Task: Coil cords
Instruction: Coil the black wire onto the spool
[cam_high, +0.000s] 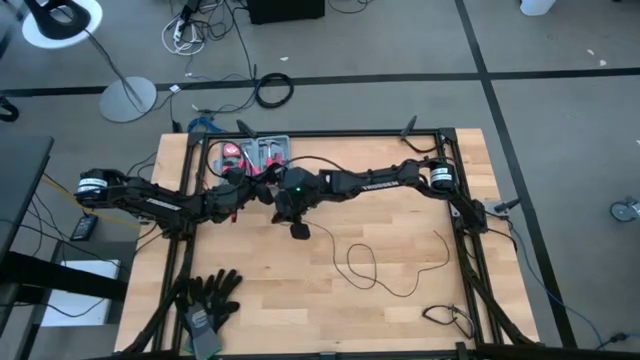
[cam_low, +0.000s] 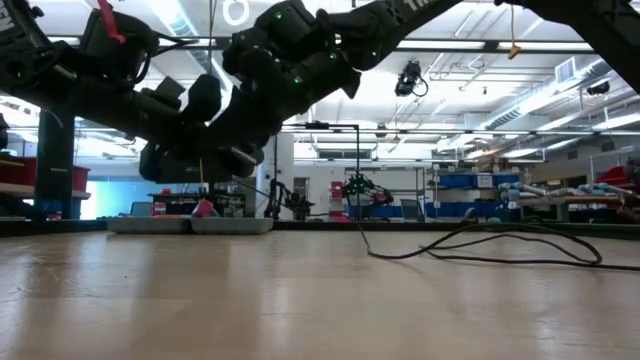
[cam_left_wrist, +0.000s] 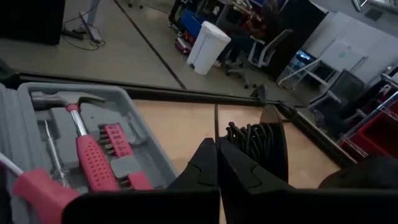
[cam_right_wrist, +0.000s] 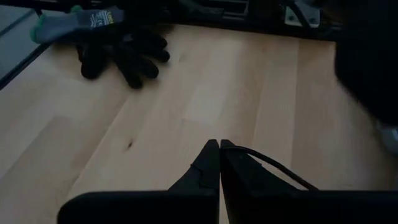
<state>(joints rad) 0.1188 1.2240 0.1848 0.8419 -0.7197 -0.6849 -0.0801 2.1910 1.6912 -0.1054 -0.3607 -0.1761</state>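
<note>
Two grippers, the left gripper (cam_left_wrist: 216, 163) and the right gripper (cam_right_wrist: 219, 163), are pressed together, the right one holding a cord, near the back middle of the table (cam_high: 420, 320). The cords (cam_high: 365, 262) lie in loose loops toward the front right, stretched sideways, so the right gripper looks closer.

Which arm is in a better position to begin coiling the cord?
Probably the right: its gripper is shut over the table with the cord at its fingertips. The left gripper points toward the tool case.

left gripper (cam_left_wrist: 217, 163): closed, arm reaching inward | right gripper (cam_right_wrist: 220, 163): closed, arm folded toward centre
</note>
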